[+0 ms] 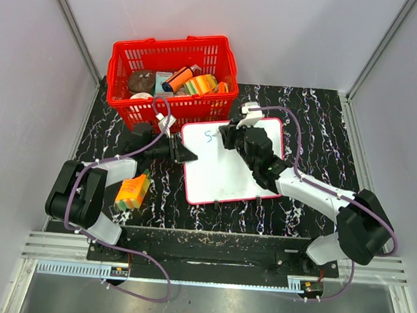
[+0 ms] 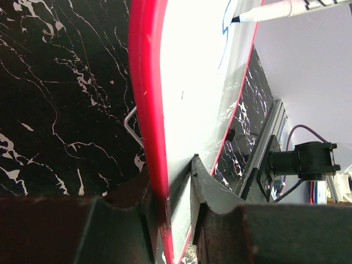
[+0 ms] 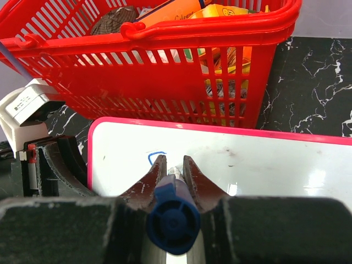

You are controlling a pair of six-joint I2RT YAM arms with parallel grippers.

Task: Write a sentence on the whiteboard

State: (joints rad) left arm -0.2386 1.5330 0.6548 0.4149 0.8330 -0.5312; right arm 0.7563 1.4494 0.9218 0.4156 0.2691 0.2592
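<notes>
A red basket (image 1: 175, 45) stands at the back left of the black marbled bench (image 1: 318, 128). It is packed with small goods: a brown round lump (image 1: 141, 80), a teal box (image 1: 162, 78), an orange bottle-shaped item (image 1: 178, 77) lying aslant, and a striped multicoloured roll (image 1: 200, 85). The pieces under them are too hidden to name.

The whiteboard (image 1: 221, 175) lies in the middle of the bench, with its far edge just beside the basket's front wall. The left arm (image 1: 114, 171) reaches in from the side, and the left jaws are clenched on the red frame at the board's left edge, one finger above and one below.

The right jaws are clamped on a blue-capped marker (image 3: 172, 220). Its tip touches the board near the far left corner. Of the sentence, only one looped blue stroke (image 3: 157, 158) shows there.

An orange and green-yellow block (image 1: 132, 192) sits on the bench beside the left arm, apart from the board.
</notes>
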